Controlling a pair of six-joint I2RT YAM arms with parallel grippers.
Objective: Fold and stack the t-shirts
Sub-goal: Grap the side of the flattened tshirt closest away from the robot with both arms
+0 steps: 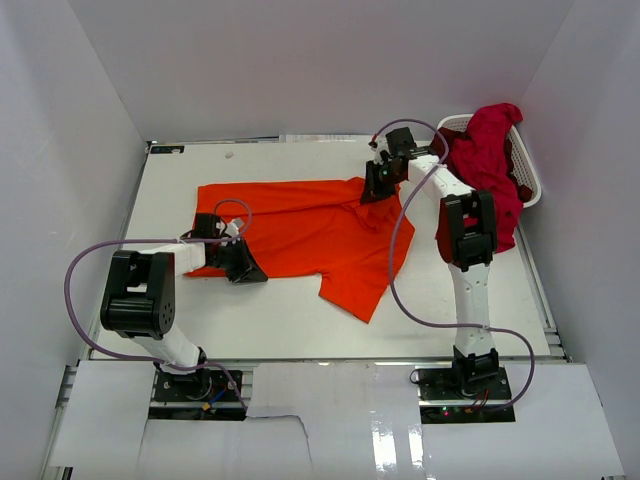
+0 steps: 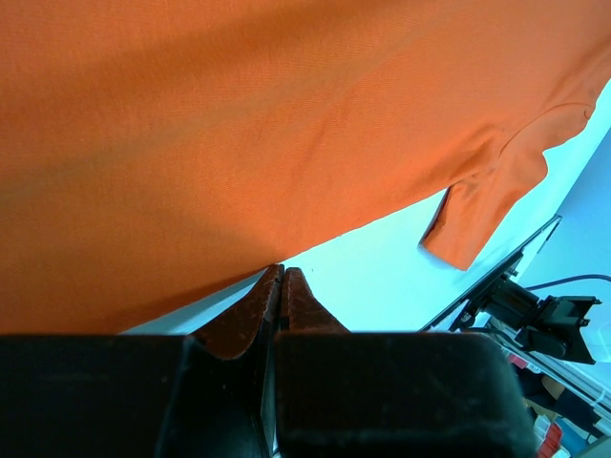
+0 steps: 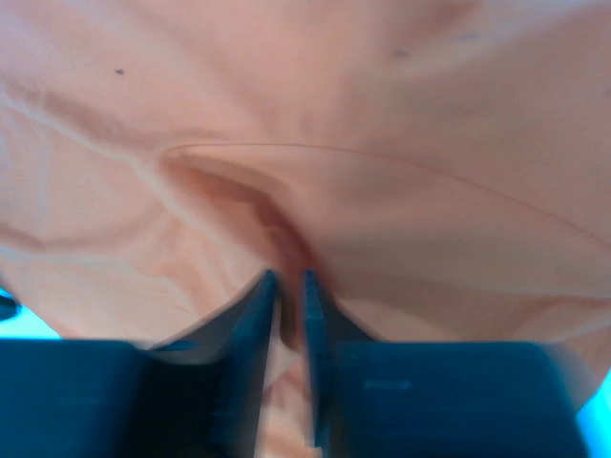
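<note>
Bright light is shining down on the table [image 1: 300, 320], making soft shadows. Glare is bouncing off the shiny front strip [image 1: 390, 440]. The right wrist picture is looking blurry, washing the orange shirt [image 3: 382, 114] pale pink.

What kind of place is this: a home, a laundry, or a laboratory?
Probably a robot test cell in a laboratory: white walls enclose a white table, a left arm and a right arm are bolted at its near edge, and an orange t-shirt lies spread for folding.
</note>
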